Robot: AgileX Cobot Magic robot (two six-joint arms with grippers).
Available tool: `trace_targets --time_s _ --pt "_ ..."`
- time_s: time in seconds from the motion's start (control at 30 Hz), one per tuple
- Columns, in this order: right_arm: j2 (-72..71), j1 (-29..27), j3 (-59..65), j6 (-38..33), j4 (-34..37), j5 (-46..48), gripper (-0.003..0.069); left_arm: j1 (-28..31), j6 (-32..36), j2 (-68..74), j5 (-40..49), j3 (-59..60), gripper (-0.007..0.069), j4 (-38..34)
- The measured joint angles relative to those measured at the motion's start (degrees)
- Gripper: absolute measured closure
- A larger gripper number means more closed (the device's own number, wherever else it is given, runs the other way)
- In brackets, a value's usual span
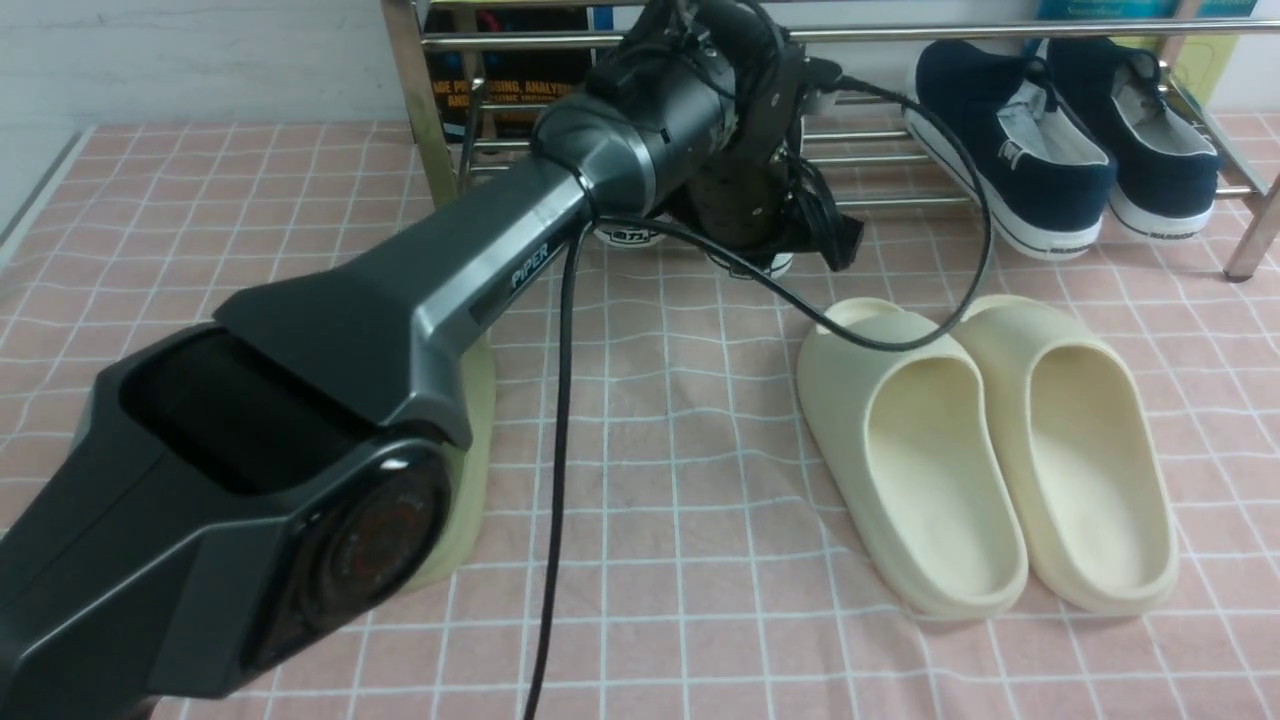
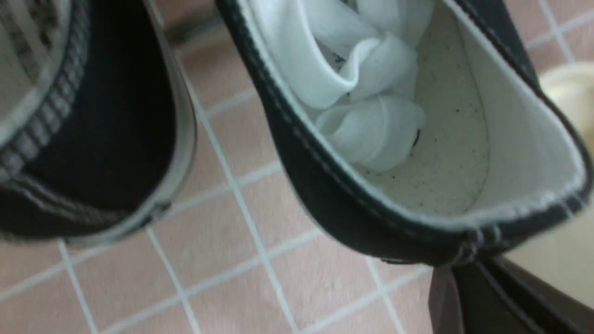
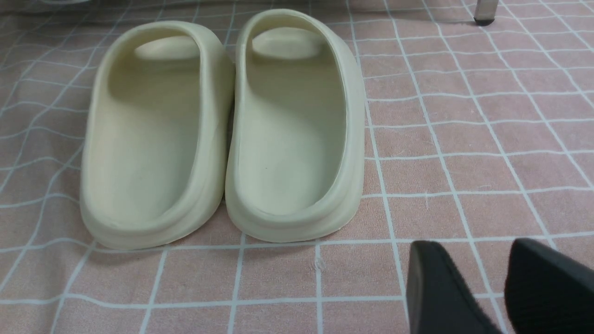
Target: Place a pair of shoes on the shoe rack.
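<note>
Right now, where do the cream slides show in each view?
Front: slides right of centre, on the cloth before the rack.
Left wrist: only a cream sliver past the sneaker's heel, probably one slide.
Right wrist: both, side by side, ahead of the open right gripper.
Shared landmark: the pink checked cloth.

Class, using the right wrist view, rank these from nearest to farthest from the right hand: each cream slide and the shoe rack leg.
1. right cream slide, just ahead of the right hand
2. left cream slide, beside the first, farther across
3. shoe rack leg, far behind
</note>
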Motion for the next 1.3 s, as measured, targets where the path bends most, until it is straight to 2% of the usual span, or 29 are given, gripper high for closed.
trace_targets --time_s 0.33,0.53,0.7,0.87,0.93,1.03,1.2,1.3 --pt "0.0 0.0 0.0 0.0 0.0 0.0 0.0421 0.05 -0.54 0.16 -5.8 0.0 0.0609 3.44" --pt "0.0 0.0 0.0 0.0 0.0 0.0 0.0421 0.05 -0.61 1.48 -6.22 -0.06 0.0608 3.83" --pt "0.0 0.0 0.0 0.0 0.0 0.0 0.0421 0.05 -0.61 1.61 -3.21 -0.13 0.0606 2.61" --pt "0.0 0.0 0.0 0.0 0.0 0.0 0.0421 -0.13 2.02 -2.42 5.43 -1.74 0.0604 0.72" --pt "0.0 0.0 0.0 0.0 0.0 0.0 0.0421 -0.93 6.41 -7.98 11.35 -3.24 0.0602 0.5" --pt "0.0 0.0 0.0 0.0 0.0 0.0 0.0421 -2.03 10.74 -15.3 15.16 -3.73 0.0601 0.56" --pt "0.0 0.0 0.0 0.0 0.0 0.0 0.0421 -2.49 13.46 -26.71 15.17 -3.23 0.0596 0.14" --pt "0.0 0.0 0.0 0.0 0.0 0.0 0.0421 -2.49 13.81 -38.3 15.17 2.18 0.0591 0.49"
